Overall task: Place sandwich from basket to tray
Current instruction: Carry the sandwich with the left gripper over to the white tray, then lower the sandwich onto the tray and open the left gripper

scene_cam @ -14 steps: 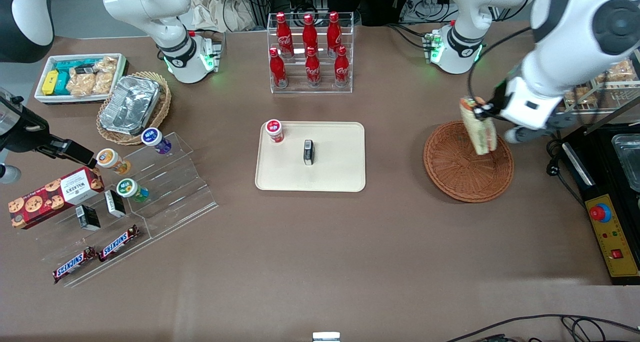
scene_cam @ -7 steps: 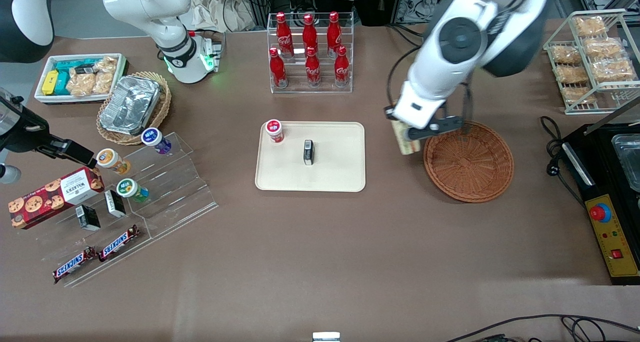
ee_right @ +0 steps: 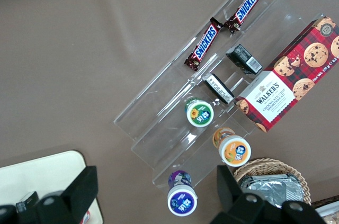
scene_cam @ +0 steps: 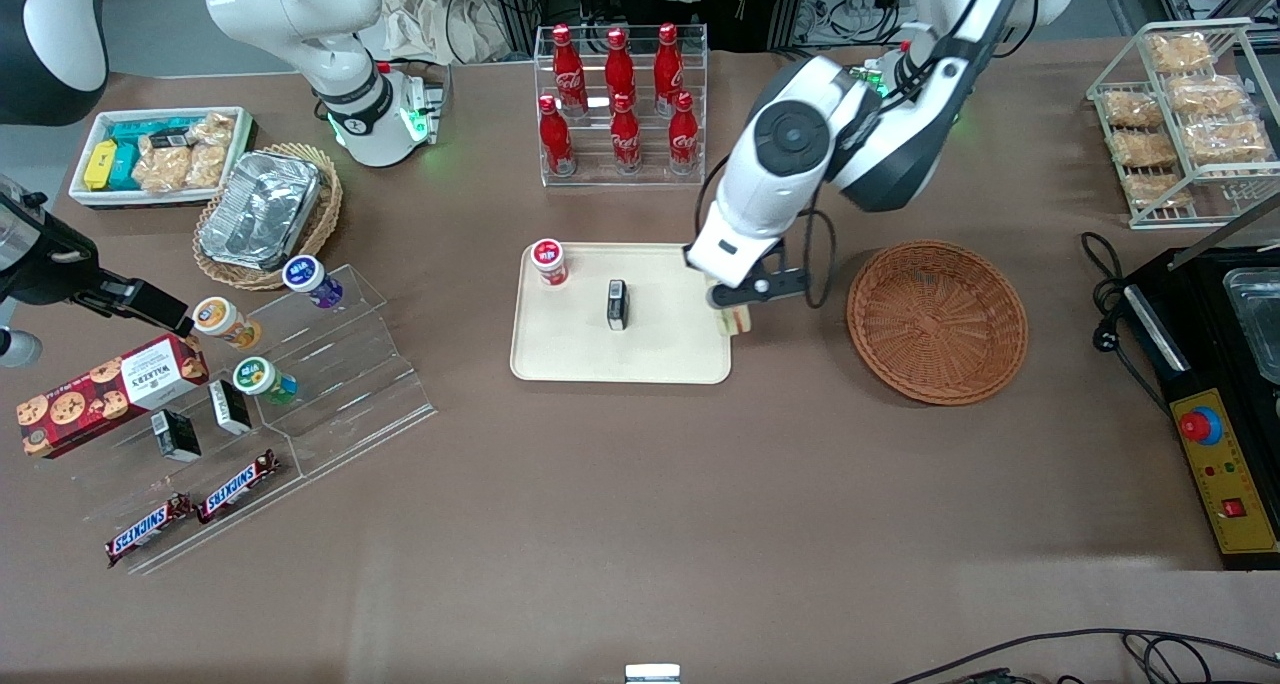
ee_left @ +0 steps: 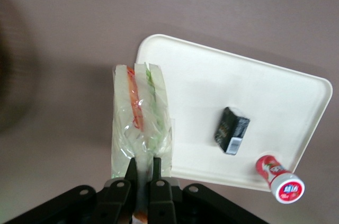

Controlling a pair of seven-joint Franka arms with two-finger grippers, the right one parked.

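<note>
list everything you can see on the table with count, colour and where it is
sandwich: 1, pale bread with orange and green filling, held over the tray's edge nearest the basket
tray: 1, cream, mid-table
basket: 1, reddish-brown wicker, beside the tray toward the working arm's end
black box: 1, on the tray
red-capped jar: 1, on a tray corner
cola bottles: 6, red, in a clear rack farther from the front camera than the tray
foil pan: 1, silver, in a tan basket toward the parked arm's end
Snickers bars: 2, on the clear stepped stand
cookie box: 1, red
gripper: 1, black, shut on the sandwich
</note>
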